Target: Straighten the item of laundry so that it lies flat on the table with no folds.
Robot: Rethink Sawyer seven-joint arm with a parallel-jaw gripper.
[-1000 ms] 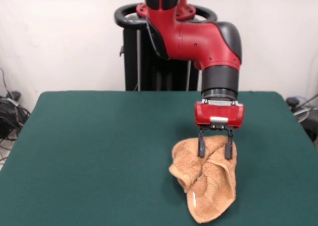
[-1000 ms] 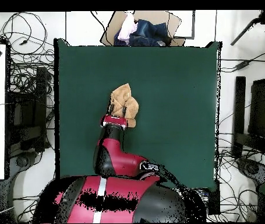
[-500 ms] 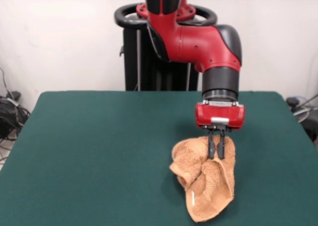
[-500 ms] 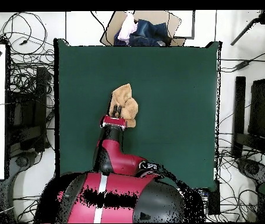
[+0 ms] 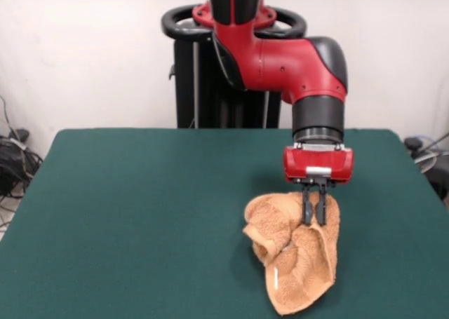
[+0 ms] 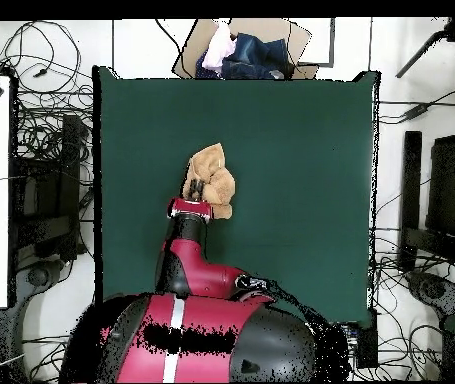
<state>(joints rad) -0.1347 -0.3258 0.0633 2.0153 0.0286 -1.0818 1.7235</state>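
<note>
Front view faces the table (image 5: 140, 193) from across; overhead looks straight down on it.

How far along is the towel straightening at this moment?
Early stage. Done: the gripper has shut on the towel at its edge nearest the robot's base. In hand: that pinch, with the fingers pressed together in the cloth. Left: nearly everything, since the towel is bunched in a crumpled heap with deep folds on the green table, and none of it is spread flat.
</note>
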